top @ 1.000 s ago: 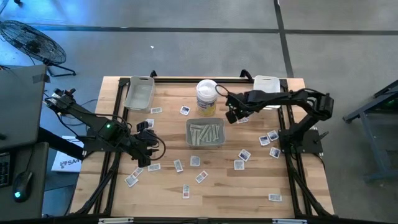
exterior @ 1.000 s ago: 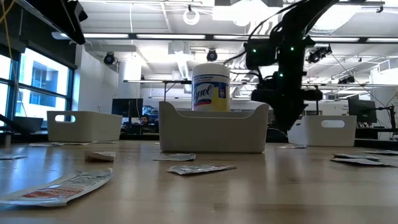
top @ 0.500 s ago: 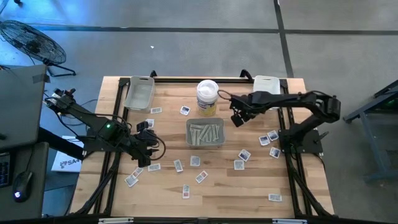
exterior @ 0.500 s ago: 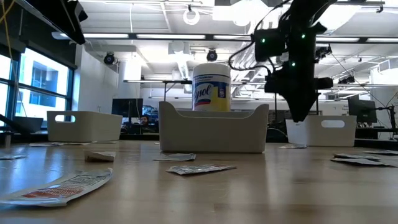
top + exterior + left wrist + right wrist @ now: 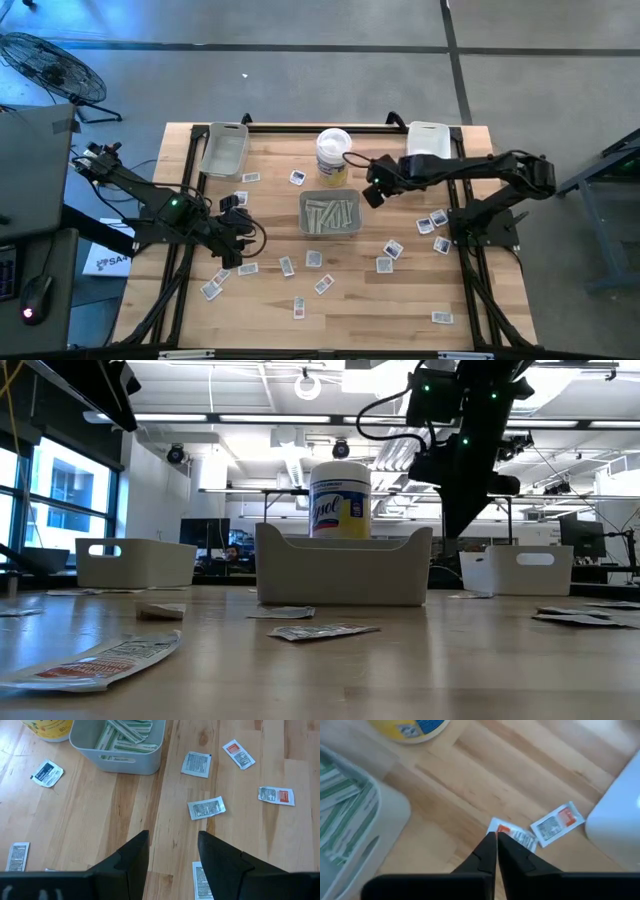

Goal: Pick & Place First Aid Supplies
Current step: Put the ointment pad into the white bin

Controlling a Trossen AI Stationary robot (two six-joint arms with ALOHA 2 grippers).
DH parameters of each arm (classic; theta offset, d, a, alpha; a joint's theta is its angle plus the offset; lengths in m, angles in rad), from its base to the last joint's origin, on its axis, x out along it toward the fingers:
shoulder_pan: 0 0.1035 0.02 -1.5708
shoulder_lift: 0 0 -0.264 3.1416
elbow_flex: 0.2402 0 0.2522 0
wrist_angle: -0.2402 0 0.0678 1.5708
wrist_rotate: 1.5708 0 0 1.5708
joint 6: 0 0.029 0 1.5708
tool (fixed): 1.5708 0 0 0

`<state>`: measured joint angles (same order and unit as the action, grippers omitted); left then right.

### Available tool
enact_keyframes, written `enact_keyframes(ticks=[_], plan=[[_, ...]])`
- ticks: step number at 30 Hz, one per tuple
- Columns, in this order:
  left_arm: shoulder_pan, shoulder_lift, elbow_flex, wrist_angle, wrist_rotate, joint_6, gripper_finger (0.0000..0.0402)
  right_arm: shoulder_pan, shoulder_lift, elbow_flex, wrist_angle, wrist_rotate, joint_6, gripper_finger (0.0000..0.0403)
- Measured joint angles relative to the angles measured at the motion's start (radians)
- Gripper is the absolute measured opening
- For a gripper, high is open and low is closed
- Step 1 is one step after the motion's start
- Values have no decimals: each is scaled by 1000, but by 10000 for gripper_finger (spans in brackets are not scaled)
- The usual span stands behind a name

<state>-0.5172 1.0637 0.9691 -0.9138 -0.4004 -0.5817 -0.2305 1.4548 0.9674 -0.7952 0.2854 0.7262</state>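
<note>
Small flat packets lie scattered on the wooden table. Long pale strips fill the grey centre tray. My right gripper is shut and points steeply down beside the tray's far right corner. Two red-printed packets lie just past its tips. My left gripper hangs open over bare wood at the left, with packets lying ahead of it. My right gripper's shut fingertips stand in front of one end of the nearer red-printed packet and hide it. They do not touch it. In the low view nothing shows hanging from the tips.
A white tub with a yellow label stands just behind the centre tray. A grey tray sits at the far left corner and a white tray at the far right. More packets lie along the near half of the table.
My right gripper has risen from close to the table top and swung a little toward the centre tray, with its wrist turning somewhat. My left arm has kept still, and no packet on the table has shifted.
</note>
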Motion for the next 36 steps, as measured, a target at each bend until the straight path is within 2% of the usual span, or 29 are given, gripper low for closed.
enact_keyframes(ticks=[3,8,11,16,22,31,36], plan=[[0,0,0,0,0,0,166,-36,0,0,19,-1,-17,5],[0,0,0,0,0,0,166,-82,12,0,88,56,-57,1],[0,0,0,0,0,0,166,-86,23,0,77,108,-70,4],[0,0,0,0,0,0,166,-82,47,-1,35,90,-87,1],[0,0,0,0,0,0,166,-68,46,-9,68,123,-73,1],[0,0,0,0,0,0,166,-93,43,-252,363,43,-33,1],[0,0,0,0,0,0,166,-104,43,-317,461,12,-58,1]])
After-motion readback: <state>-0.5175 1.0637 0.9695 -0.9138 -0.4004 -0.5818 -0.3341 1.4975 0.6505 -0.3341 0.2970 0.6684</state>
